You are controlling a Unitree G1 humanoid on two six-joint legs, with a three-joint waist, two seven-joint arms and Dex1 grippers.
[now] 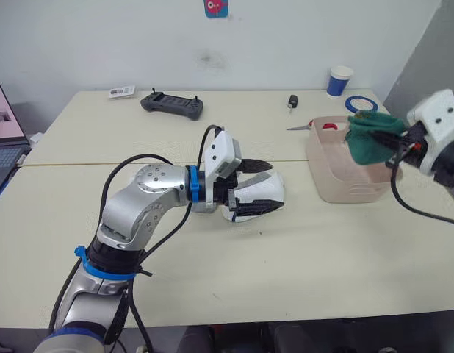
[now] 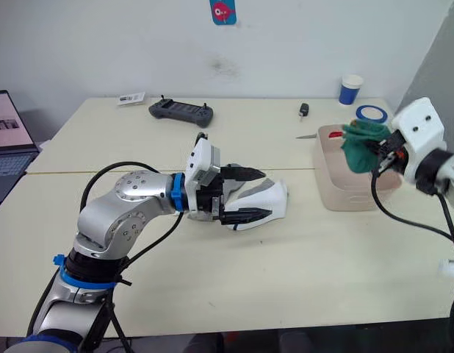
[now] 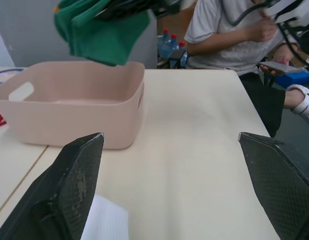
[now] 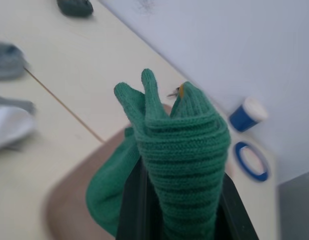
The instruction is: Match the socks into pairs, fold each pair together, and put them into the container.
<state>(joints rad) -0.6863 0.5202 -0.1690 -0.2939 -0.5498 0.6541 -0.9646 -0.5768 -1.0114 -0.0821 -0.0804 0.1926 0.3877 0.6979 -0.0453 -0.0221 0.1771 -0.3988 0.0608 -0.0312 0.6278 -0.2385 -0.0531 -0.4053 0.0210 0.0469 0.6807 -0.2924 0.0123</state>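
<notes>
The right gripper was closed on the folded green socks, holding them above the bin, which sat at 3 o'clock on the table. If released there, the socks could catch on the near rim and fall outside, since they hung close to that edge. The left gripper was wide open well above the white socks at the centre (nothing grasped yet). Open table lay between the white socks and the bin.
</notes>
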